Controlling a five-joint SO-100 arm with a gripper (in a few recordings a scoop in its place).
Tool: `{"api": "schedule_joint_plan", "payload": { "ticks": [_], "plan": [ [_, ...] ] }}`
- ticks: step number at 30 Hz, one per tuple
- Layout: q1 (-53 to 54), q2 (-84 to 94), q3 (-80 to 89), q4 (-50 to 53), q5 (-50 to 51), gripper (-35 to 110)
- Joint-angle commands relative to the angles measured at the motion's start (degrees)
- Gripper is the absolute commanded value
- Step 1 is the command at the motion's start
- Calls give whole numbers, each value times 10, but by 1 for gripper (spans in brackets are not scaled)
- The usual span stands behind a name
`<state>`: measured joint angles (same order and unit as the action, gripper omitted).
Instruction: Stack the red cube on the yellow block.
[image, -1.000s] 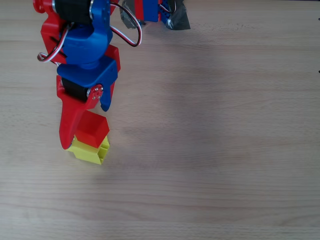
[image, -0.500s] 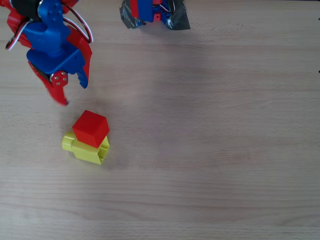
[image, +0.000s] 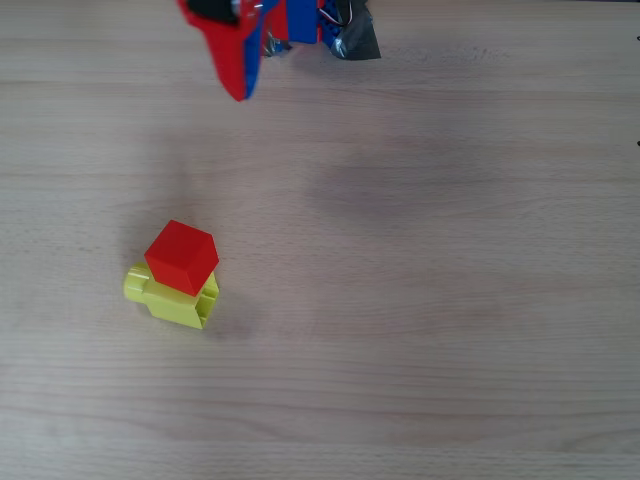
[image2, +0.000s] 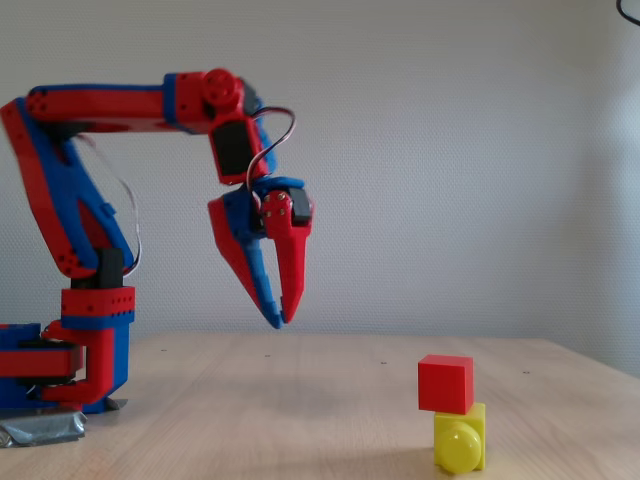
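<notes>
**Cube stacked, end effector clear**

Red cube resting on top of yellow block, slightly offset toward the left in the fixed view, faces touching. Seen from overhead, cube turned at an angle over block, covering its upper part, round stub poking out at the left. Stack standing on pale wooden surface, left of centre in the overhead view.

End effector raised high, well apart from the stack, pointing down, tips nearly pressed together with nothing between. In the overhead view, end effector near the top edge, close to the taped base.
</notes>
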<state>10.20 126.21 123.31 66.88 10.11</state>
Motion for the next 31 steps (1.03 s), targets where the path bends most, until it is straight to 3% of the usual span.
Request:
{"api": "schedule_joint_plan", "payload": {
  "ticks": [1, 13, 31],
  "plan": [
    [-37, 113, 27, -36, -13, 0],
    [-54, 438, 313, -73, -41, 0],
    [-103, 631, 488, -37, -56, 0]
  ]
}}
